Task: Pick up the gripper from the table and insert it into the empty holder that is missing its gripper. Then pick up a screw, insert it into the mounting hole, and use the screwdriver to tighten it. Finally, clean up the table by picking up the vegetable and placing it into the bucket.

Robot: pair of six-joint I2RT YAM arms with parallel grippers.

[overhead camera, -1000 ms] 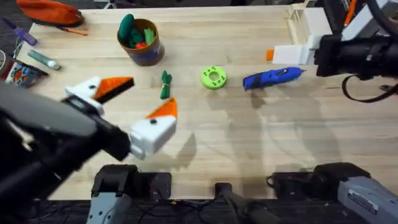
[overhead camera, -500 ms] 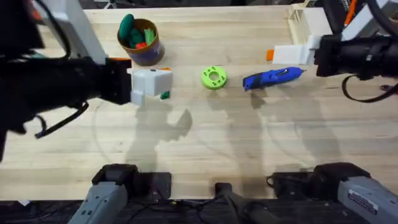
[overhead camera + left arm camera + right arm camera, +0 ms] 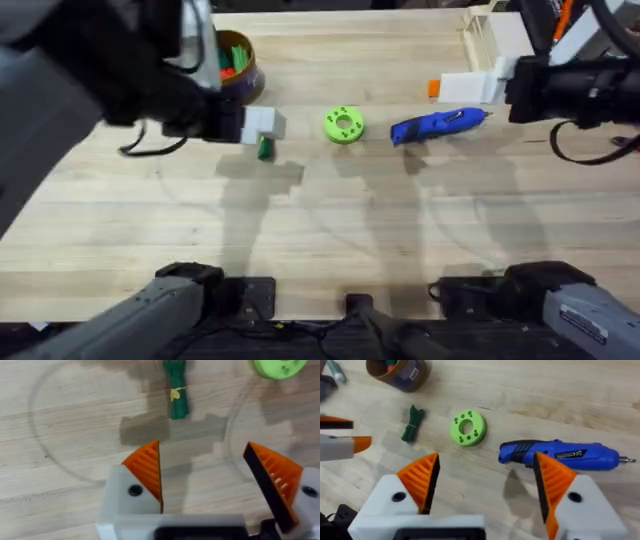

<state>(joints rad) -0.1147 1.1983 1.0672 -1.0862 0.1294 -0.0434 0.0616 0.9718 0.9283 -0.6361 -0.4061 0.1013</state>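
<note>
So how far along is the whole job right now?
Assembly can't be judged from here. The screwdriver lies on the table, set down. In hand is the cleanup: the left claw, open, hangs over the vegetable, which lies on the wood, not yet gripped. Left to do: grasp it and drop it into the bucket. The right claw is open, holding nothing.

Left arm large, dark, reaching from near-left corner toward far-left part of counter; left pincer (image 3: 205, 477) pointing down, orange pads spread wide, empty. Right arm along far-right edge; right pincer (image 3: 482, 485) parted, empty, above counter.
</note>
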